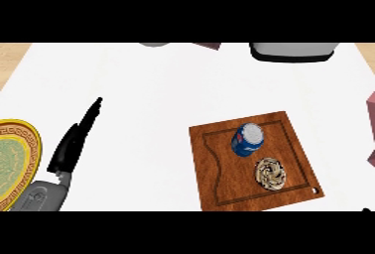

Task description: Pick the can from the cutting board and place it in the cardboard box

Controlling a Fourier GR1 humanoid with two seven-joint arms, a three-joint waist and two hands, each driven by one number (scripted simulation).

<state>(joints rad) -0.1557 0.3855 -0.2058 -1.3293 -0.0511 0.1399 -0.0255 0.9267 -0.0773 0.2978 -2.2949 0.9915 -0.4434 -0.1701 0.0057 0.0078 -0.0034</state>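
Observation:
A blue can with a silver top stands on the brown wooden cutting board at the right of the counter. Beside it on the board lies a round swirled pastry. My left hand is at the lower left, fingers straight and pointing up the counter, well apart from the board and holding nothing. A tiny black bit at the lower right edge may be my right hand; its fingers are hidden. At the right edge a pinkish-brown object shows only partly, and I cannot tell whether it is the cardboard box.
A yellow patterned plate lies at the left edge, next to my left forearm. A dark-rimmed grey appliance stands at the back right, with a grey item and a maroon corner along the back edge.

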